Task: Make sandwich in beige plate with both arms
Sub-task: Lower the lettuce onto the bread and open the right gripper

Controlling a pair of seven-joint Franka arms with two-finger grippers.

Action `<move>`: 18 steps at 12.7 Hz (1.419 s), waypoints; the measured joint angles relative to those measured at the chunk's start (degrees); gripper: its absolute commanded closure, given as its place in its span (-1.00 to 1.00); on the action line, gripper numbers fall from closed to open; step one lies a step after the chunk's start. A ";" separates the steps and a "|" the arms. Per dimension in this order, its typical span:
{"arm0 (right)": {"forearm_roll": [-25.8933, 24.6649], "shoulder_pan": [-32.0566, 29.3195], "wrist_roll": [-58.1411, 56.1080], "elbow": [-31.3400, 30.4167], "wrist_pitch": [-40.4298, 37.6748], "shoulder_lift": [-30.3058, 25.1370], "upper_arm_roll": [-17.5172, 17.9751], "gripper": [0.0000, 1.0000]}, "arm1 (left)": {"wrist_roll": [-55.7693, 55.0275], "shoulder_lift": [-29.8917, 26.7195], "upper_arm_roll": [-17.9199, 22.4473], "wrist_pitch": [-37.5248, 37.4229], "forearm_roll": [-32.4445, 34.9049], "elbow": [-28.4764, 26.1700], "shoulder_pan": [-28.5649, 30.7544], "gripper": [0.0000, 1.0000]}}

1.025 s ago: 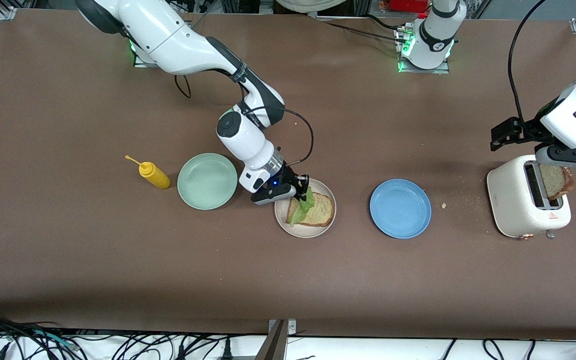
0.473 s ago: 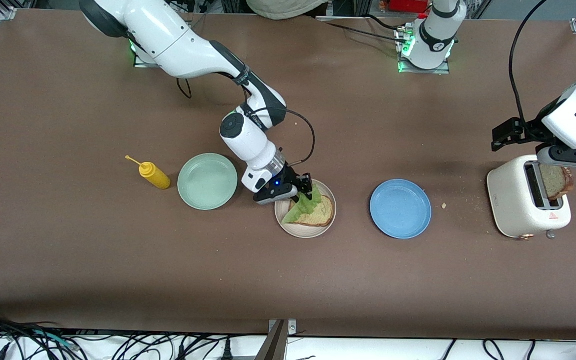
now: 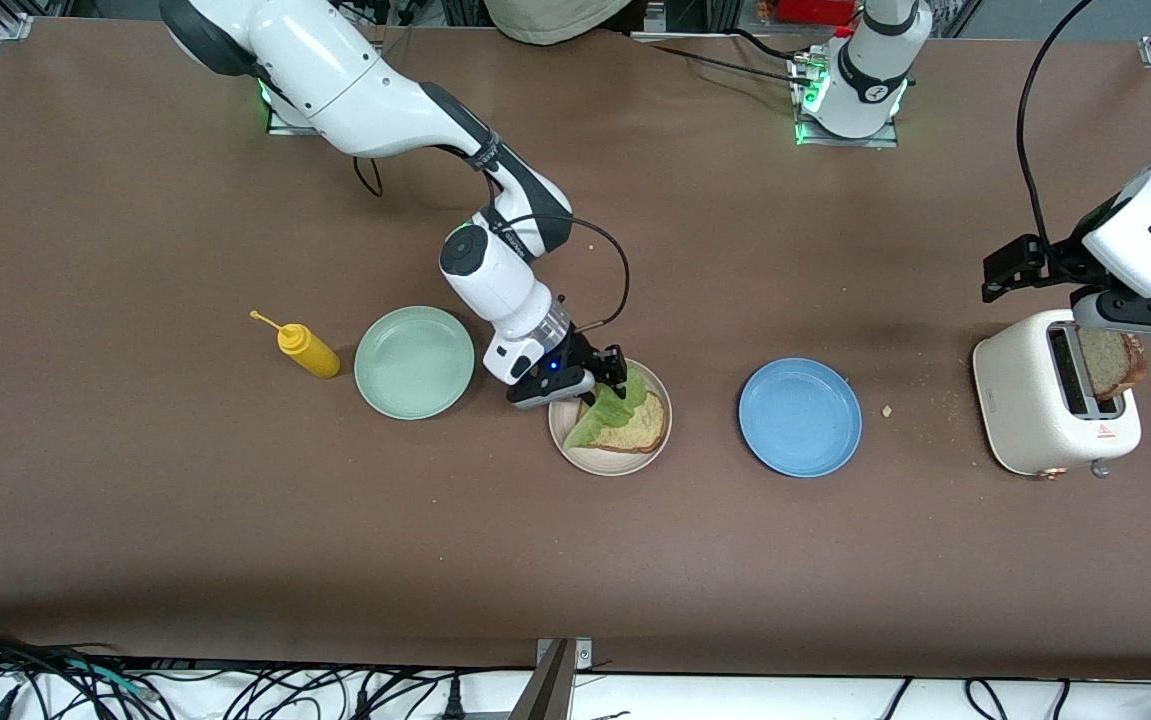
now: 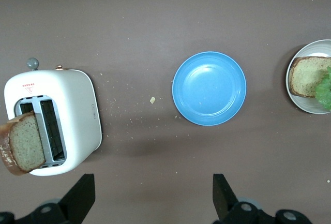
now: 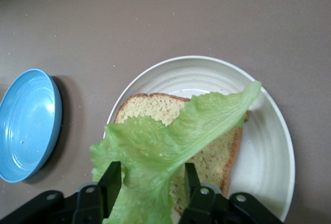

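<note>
On the beige plate (image 3: 607,466) lies one tan bread slice (image 3: 638,432), and a ruffled green lettuce leaf (image 3: 603,418) is draped over its edge toward the right arm's end of the table. My right gripper (image 3: 607,375) hangs low over that plate. Its jaws are open, with the leaf (image 5: 170,136) lying loose between the fingertips (image 5: 115,168) and resting on the bread (image 5: 150,110). A second bread slice (image 3: 1113,362) sticks out of the white toaster (image 3: 1025,410). My left gripper (image 4: 152,182) hovers over the table beside the toaster (image 4: 77,110), open and holding nothing.
A blue plate (image 3: 800,417) sits between the beige plate and the toaster. A mint green plate (image 3: 414,361) and a yellow mustard bottle (image 3: 307,350) stand toward the right arm's end. Crumbs lie on the table near the toaster.
My right gripper's jaws have parted. The lettuce, which hung pinched and narrow, has dropped and spread over the bread. The left arm has barely moved.
</note>
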 measured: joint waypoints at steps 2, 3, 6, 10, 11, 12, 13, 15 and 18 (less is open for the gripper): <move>0.00 0.28 -0.06 0.24 0.60 0.00 0.00 -0.44 | 0.00 0.00 0.00 0.00 0.00 0.00 0.00 -1.00; 0.00 0.48 -0.06 0.57 0.89 0.01 -0.02 -0.45 | 0.00 0.00 0.00 0.00 0.00 0.00 0.00 -1.00; -0.01 0.78 -0.08 1.93 0.97 0.01 -0.03 -0.59 | 0.00 0.00 0.00 0.00 0.00 0.00 0.00 -1.00; -0.19 1.24 -0.32 2.09 0.97 0.14 -0.14 -0.59 | 0.00 0.00 0.00 0.00 0.00 0.00 0.00 -1.00; -0.22 1.35 -0.35 2.09 0.97 0.19 -0.21 -0.59 | 0.00 0.00 0.00 0.00 0.00 0.00 0.00 -1.00; -0.23 1.37 -0.39 2.09 0.97 0.24 -0.22 -0.59 | 0.00 0.00 0.00 0.00 0.00 0.00 0.00 -1.00; -0.23 1.37 -0.41 2.09 0.97 0.26 -0.28 -0.60 | 0.00 0.00 0.00 0.00 0.00 0.00 0.00 -1.00; -0.27 1.34 -0.52 2.22 1.03 0.25 -0.87 -0.65 | 0.00 0.00 0.00 0.00 0.00 0.00 0.00 -1.00; -0.64 1.16 -0.68 2.32 1.07 0.26 -2.36 -0.72 | 0.00 0.00 0.00 0.00 0.00 0.00 0.00 -1.00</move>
